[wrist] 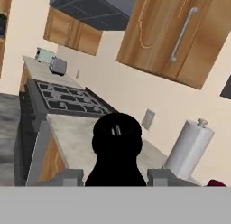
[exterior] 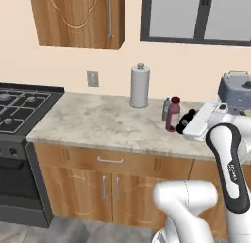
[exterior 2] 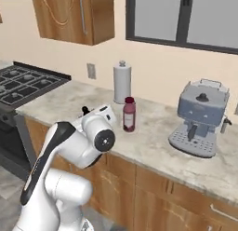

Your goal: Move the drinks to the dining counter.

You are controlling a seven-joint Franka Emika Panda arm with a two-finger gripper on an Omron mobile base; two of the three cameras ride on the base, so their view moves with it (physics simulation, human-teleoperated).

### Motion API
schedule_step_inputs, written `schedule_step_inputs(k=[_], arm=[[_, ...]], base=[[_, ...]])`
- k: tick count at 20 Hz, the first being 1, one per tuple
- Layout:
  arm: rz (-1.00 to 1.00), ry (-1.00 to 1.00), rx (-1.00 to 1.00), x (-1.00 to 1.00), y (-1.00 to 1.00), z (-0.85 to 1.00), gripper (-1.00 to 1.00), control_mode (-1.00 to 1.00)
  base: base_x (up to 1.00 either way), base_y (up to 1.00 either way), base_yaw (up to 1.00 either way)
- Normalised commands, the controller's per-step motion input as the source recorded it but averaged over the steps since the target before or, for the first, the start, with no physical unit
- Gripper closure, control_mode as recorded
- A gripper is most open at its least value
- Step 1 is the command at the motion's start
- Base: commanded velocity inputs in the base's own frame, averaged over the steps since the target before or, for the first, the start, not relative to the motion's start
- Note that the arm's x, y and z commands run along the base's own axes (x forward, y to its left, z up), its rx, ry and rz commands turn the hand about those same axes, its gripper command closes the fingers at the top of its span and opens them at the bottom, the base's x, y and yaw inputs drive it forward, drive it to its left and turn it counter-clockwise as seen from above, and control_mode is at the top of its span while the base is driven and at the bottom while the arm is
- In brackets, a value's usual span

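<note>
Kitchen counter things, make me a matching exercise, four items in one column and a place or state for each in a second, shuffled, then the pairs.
Things:
1. juice bottle
2. cola bottle
3. paper towel roll
4. coffee machine

Places or states:
A. against the wall, next to the outlet
B. between the gripper's fingers
C. upright mid-counter, red cap on
D. far right of the counter, under the window

Pairs: 1-C, 2-B, 3-A, 4-D
</note>
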Motion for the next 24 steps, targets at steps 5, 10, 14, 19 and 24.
schedule_step_inputs(k=[5, 10, 14, 19, 24], arm=[[0.00, 0.00, 0.00, 0.00, 0.00, 0.00, 1.00, 1.00], [0.00, 0.00, 0.00, 0.00, 0.00, 0.00, 1.00, 1.00], [0.00, 0.00, 0.00, 0.00, 0.00, 0.00, 1.00, 1.00], [0.00, 0.00, 0.00, 0.00, 0.00, 0.00, 1.00, 1.00], [0.00, 0.00, 0.00, 0.00, 0.00, 0.00, 1.00, 1.00]], base=[[-0.01, -0.03, 0.99], [0.00, 0.00, 1.00], [0.00, 0.00, 1.00], [0.00, 0.00, 1.00], [0.00, 0.00, 1.00]])
